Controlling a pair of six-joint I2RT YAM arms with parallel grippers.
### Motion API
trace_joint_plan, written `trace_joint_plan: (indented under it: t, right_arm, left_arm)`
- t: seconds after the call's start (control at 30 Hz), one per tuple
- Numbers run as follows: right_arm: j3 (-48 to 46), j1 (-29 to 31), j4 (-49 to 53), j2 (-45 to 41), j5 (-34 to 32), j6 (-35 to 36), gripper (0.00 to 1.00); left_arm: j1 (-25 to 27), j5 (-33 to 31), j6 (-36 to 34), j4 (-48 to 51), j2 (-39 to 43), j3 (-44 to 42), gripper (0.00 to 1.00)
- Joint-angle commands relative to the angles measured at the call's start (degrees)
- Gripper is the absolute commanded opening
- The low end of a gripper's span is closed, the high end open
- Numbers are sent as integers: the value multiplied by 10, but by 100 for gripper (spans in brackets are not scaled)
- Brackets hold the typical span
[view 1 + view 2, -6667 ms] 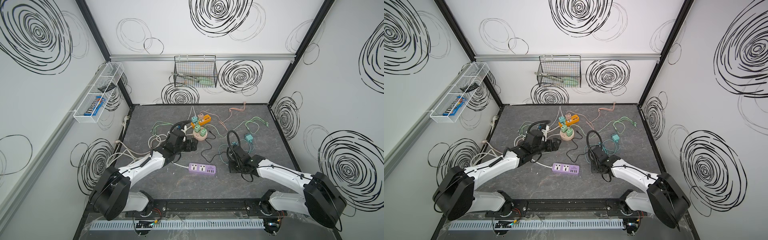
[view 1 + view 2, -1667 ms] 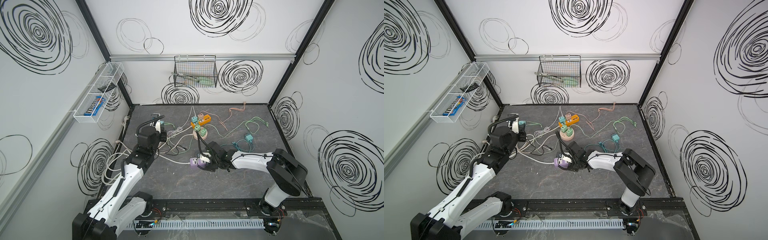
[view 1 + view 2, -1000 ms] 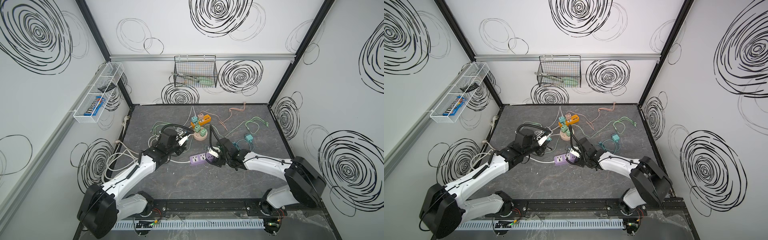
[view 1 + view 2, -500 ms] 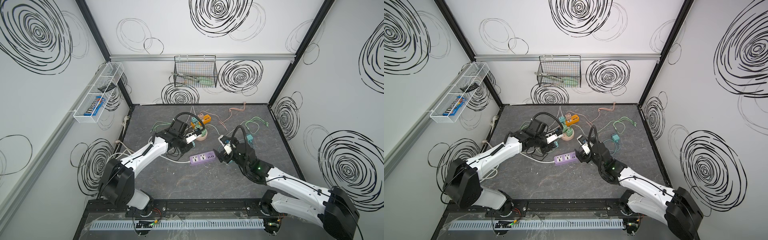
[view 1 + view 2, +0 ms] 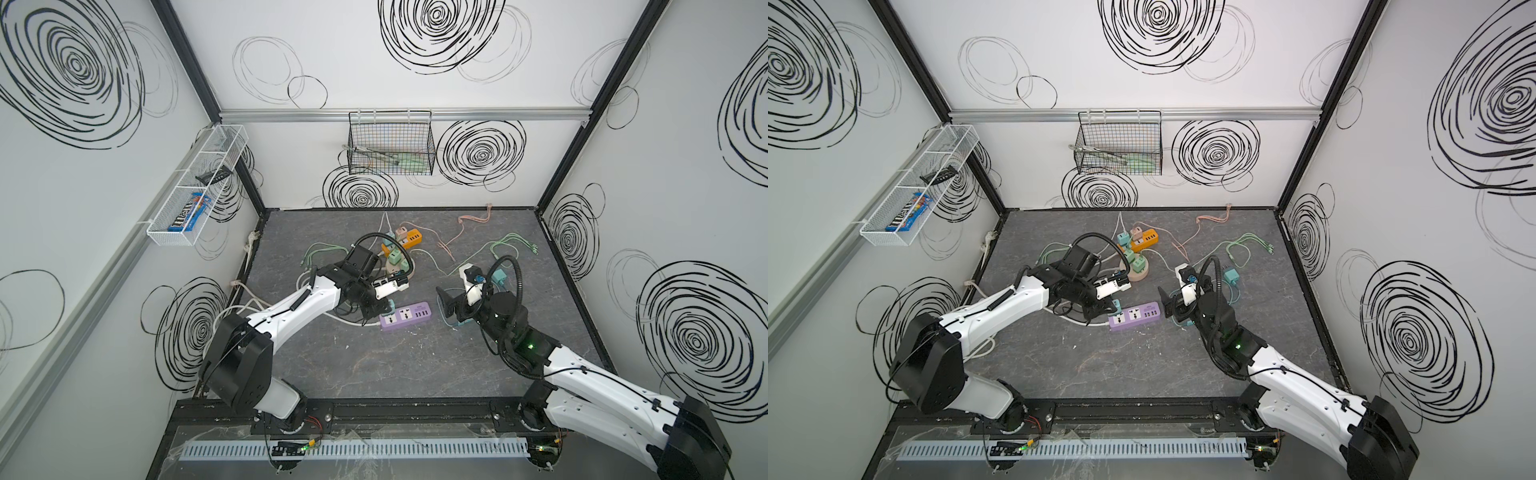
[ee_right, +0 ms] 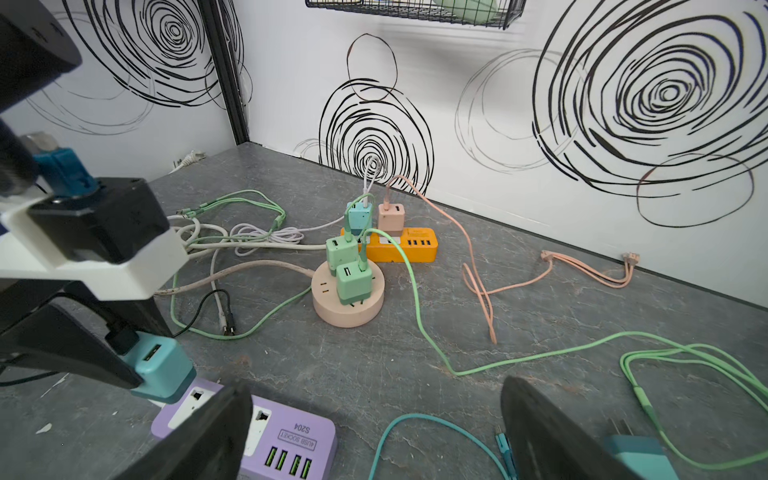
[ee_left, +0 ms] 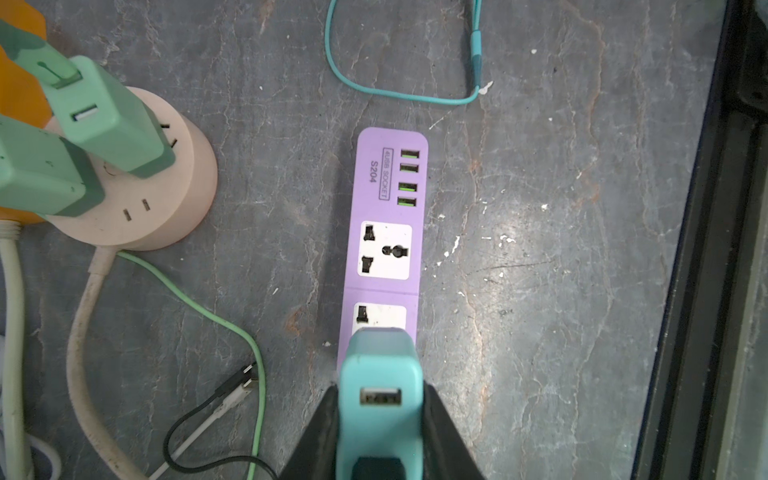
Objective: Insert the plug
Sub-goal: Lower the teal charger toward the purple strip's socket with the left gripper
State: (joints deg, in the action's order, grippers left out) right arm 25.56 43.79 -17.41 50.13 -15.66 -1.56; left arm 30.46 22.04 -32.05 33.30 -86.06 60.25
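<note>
A dark grey, stone-patterned bench [image 5: 374,374] sits inside white walls [image 5: 353,62] drawn with black swirls. The left end effector [image 7: 380,399] is clamped on a teal plug [image 7: 380,370], one black finger on each side. It holds the plug upright over the near end of a purple power strip [image 7: 388,208]. The plug covers most of the strip's end socket, and in the right wrist view its base is still raised off the socket face. The prongs are not yet in. Beyond the plug along the strip come a free socket [image 7: 384,249] and then four USB ports [image 7: 408,178]. Off to one side of this end effector stands a round pink socket hub [image 6: 349,309] carrying two green adapters [image 6: 353,282]. An orange strip [image 6: 411,249] lies just behind the hub. The right end effector [image 6: 376,392] hangs with its jaws spread wide and nothing between them, near the strip's USB end. A teal cable [image 6: 415,419] loops across the bench below its fingers.
</note>
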Motion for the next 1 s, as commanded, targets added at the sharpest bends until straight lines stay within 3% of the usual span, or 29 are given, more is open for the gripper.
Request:
trace_joint_plan:
  t: [0.0, 0.5, 0.97]
  right_arm:
    - [2, -2, 0, -2, -7, -12, 97]
    - [16, -3, 19, 19, -7, -13, 97]
    - [14, -2, 23, 21, -3, -16, 97]
  left_arm:
    - [2, 18, -11, -29, -8, -14, 0]
    - [0, 15, 8, -97, -33, -44, 0]
    - [-7, 12, -29, -58, -69, -33, 0]
